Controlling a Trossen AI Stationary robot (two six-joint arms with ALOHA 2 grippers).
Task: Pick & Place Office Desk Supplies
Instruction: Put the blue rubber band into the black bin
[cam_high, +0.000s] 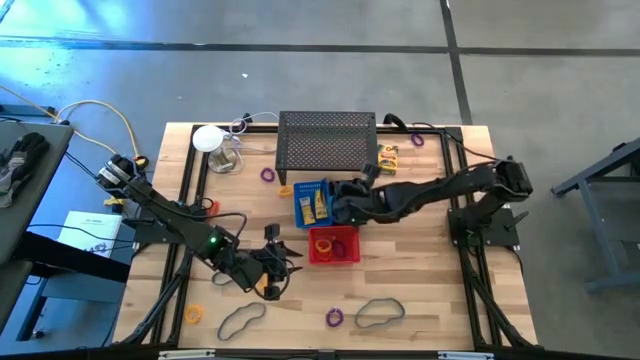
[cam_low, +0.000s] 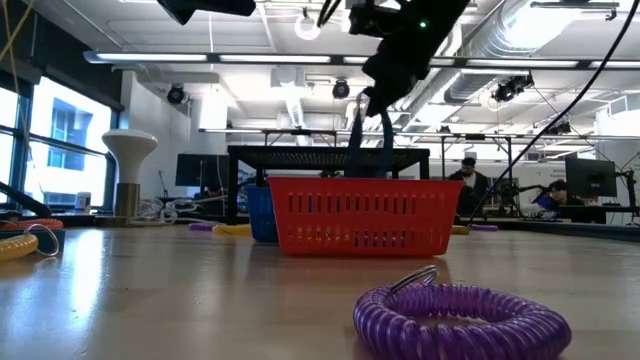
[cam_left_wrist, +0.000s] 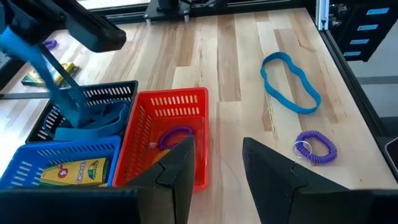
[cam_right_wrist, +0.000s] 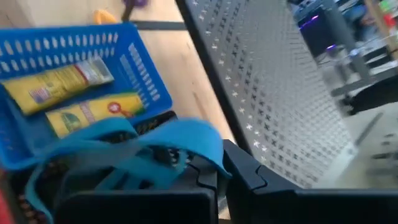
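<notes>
Right gripper (cam_left_wrist: 59, 93), frame centre in high view, clenched on blue looped cord (cam_right_wrist: 158, 146) over black bin (cam_left_wrist: 115, 93). Lower till cord's inside walls, then release. Left gripper (cam_left_wrist: 214, 165), lower-left, jaws apart, empty.

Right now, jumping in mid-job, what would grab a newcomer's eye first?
Probably the right claw, shut on a blue looped cord and hanging it over the black bin, beside the blue bin of yellow boxes. Next, the red bin at mid-table with a purple ring inside, and the left claw open, close beside it.
</notes>
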